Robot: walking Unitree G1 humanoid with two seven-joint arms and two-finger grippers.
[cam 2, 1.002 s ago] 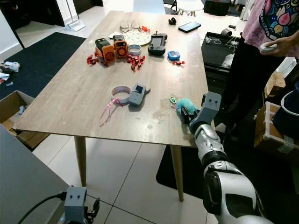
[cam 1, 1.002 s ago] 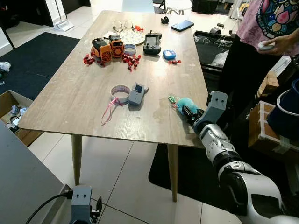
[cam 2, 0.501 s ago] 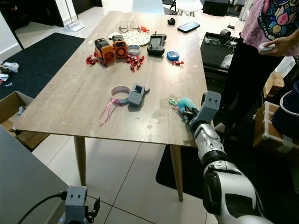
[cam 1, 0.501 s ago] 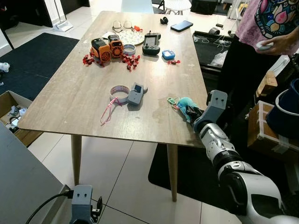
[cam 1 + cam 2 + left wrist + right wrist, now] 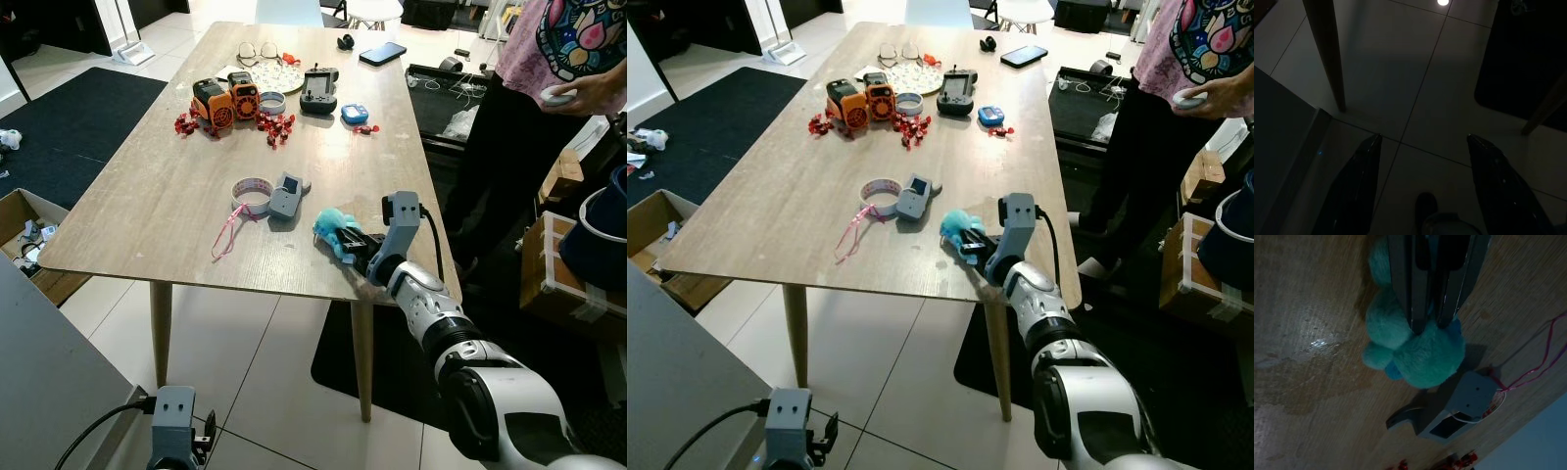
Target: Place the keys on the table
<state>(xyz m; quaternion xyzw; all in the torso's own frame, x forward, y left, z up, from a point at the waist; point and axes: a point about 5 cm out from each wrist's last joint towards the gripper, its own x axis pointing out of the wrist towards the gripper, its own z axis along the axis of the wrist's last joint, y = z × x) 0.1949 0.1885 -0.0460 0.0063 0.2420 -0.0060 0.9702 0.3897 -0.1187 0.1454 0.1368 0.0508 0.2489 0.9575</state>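
Now the right gripper (image 5: 345,241) is clamped on the teal fluffy keys (image 5: 331,227), low over the tabletop (image 5: 176,196) beside a grey device (image 5: 285,198).

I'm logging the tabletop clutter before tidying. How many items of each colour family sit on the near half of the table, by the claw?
Teal, plush keychain in the right claw: 1
Grey, small device: 1
Pink and white, tape roll and ribbon: 2
Total: 4

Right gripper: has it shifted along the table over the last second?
Yes. The right gripper, shut on the teal fluffy keychain, has moved to the robot's left, away from the table's right edge and closer to the grey device.
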